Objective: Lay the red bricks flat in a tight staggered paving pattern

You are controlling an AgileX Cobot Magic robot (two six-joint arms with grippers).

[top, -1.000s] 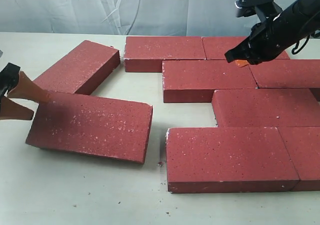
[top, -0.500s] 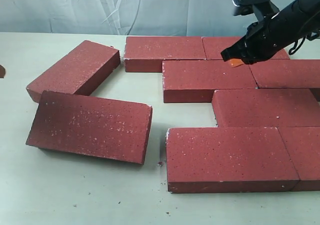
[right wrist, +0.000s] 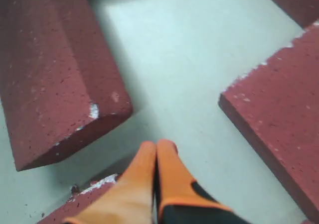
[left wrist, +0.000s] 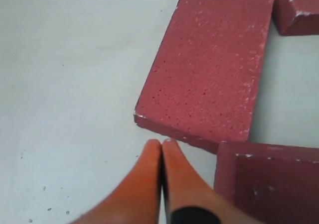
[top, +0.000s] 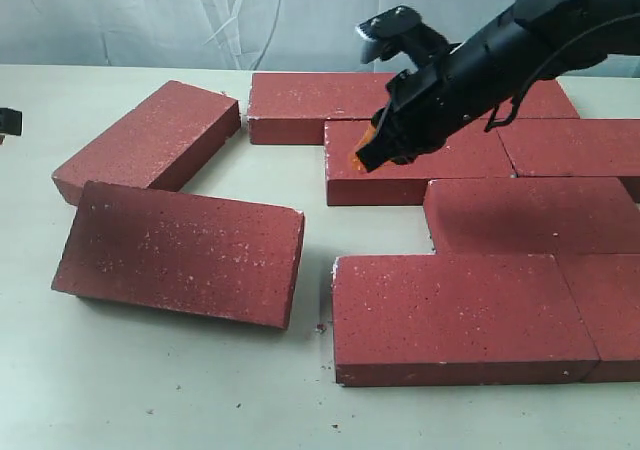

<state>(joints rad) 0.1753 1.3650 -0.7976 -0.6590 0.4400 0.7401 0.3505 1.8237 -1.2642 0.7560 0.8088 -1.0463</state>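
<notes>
Obs.: most of the red bricks (top: 440, 315) are lying flat in staggered rows on the right of the table (top: 200, 400). Two are sitting askew on the left, a far loose brick (top: 150, 135) and a near loose brick (top: 180, 253). The right gripper (top: 366, 152) is hovering over the left end of the second-row brick (top: 430, 175), fingers pressed together, grasping nothing. The left gripper (left wrist: 162, 143) is hanging clenched and empty just short of the far loose brick's corner, not touching it.
</notes>
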